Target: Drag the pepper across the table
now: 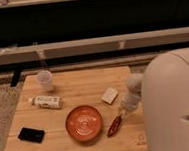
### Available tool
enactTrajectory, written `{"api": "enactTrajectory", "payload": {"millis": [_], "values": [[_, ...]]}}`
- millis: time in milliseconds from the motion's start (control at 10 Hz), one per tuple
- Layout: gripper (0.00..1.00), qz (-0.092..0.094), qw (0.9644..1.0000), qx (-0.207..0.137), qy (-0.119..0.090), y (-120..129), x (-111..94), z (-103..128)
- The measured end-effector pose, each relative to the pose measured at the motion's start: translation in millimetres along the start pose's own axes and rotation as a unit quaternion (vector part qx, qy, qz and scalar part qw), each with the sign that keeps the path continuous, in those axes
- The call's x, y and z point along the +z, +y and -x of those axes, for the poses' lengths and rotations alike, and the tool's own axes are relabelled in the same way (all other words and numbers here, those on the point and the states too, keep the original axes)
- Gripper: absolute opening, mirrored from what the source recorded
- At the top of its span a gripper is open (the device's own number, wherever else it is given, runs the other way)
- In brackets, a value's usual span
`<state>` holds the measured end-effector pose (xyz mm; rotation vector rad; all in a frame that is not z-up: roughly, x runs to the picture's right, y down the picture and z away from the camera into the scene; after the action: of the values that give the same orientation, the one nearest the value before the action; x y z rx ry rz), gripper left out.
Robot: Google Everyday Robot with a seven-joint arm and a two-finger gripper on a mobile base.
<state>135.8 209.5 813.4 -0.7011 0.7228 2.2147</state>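
Observation:
The pepper (113, 126) is small, slender and dark red. It lies on the wooden slat table (79, 141), just right of the round orange-red plate (84, 123). My gripper (120, 116) comes down from the pale arm (131, 94) on the right and sits at the pepper's upper end, touching or nearly touching it. The arm hides the fingertips from this angle.
A clear plastic cup (45, 80) stands at the far left. A white bottle (46, 101) lies on its side below the cup. A black flat object (31, 135) lies near the front left. A small white box (109, 95) lies beside the arm. My pale body (173, 102) fills the right side.

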Motion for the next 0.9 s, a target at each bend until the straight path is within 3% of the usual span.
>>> {"api": "enactTrajectory", "payload": {"millis": [900], "values": [[0.09, 0.011, 0.9998, -0.013, 0.008, 3.1, -7.5, 10.5]]}}
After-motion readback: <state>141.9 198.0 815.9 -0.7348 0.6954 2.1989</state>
